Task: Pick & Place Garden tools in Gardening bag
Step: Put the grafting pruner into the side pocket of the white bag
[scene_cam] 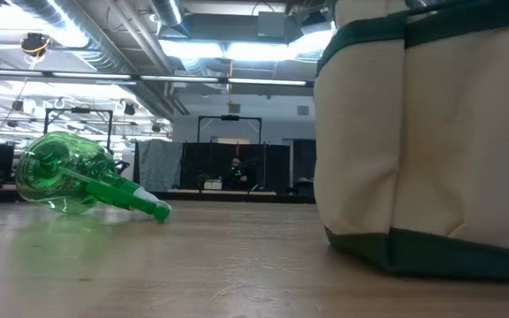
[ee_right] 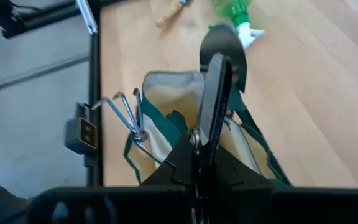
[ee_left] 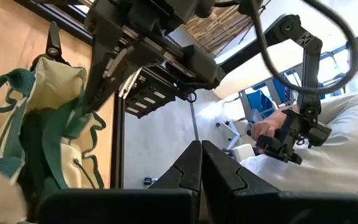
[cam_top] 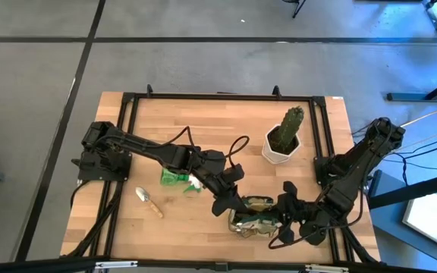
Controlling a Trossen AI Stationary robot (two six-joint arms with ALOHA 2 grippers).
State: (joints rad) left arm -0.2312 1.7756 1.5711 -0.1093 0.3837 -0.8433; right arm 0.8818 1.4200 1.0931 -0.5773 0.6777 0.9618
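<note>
Cream bag [cam_top: 253, 214] with green trim stands upright; left gripper [cam_top: 220, 203] is closed and empty, right gripper [cam_top: 284, 216] closed on a dark metal hand tool.

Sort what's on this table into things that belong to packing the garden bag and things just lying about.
Belongs to the job:
- cream fabric gardening bag with dark green trim
- green plastic spray bottle with white nozzle, lying on its side
- silver trowel with wooden handle, lying flat

Just lying about:
- green cactus in white hexagonal pot, standing behind the bag
</note>
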